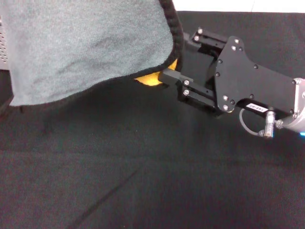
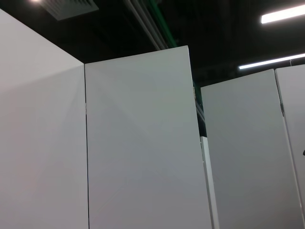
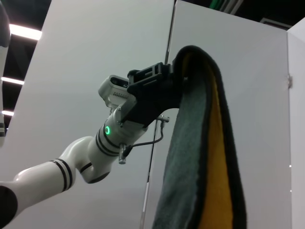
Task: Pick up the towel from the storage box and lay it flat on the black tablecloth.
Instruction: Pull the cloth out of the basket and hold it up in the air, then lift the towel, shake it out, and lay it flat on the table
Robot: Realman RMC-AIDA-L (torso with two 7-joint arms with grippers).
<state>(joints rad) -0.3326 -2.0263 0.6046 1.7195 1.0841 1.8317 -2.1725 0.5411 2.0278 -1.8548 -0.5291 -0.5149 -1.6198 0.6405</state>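
The towel (image 1: 86, 47) hangs in the air at the upper left of the head view, grey fleece side facing me, with a bit of yellow (image 1: 151, 79) showing at its lower right corner. In the right wrist view the towel (image 3: 205, 162) dangles from my left gripper (image 3: 174, 71), which is shut on its top edge. My right gripper (image 1: 174, 55) reaches in from the right and stands open, its fingers (image 1: 167, 75) straddling the towel's black-edged right side. The black tablecloth (image 1: 152, 171) lies below. A strip of the storage box (image 1: 4, 43) shows at the far left.
The left wrist view shows only white wall panels (image 2: 138, 143) and a dark ceiling. White floor or wall (image 1: 238, 5) lies past the tablecloth's far edge.
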